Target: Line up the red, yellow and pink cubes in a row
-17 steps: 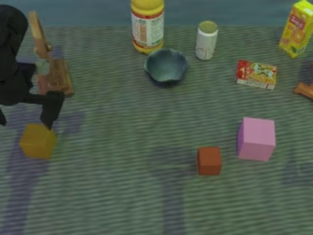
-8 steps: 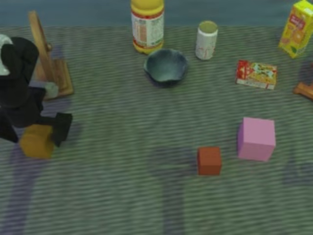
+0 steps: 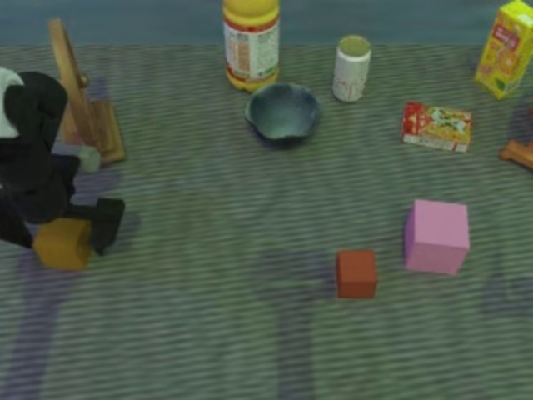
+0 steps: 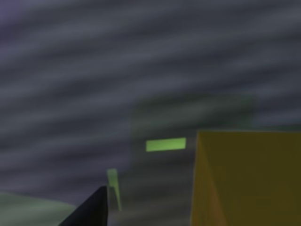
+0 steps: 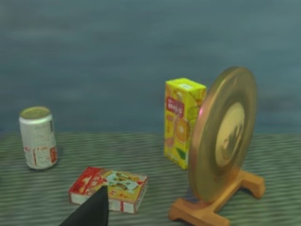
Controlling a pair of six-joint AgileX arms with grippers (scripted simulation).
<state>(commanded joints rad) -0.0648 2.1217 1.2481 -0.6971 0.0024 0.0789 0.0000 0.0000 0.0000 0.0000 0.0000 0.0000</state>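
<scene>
L gripper (image 3: 71, 237) is down over the yellow cube (image 3: 62, 244), fingers straddling it w/ one dark finger (image 3: 107, 225) on its right side; can't tell if clamped yet. Red cube (image 3: 356, 273) and pink cube (image 3: 436, 237) sit well right of the yellow one, near each other. 3 cubes, 1 each colour. L arm nearer; R gripper (image 5: 89, 212) parked, fingers unclear.

Left arm is lowered at the table's left side, its gripper (image 3: 65, 229) opened wide, one finger (image 3: 107, 225) seen; right arm is parked out of top view.
</scene>
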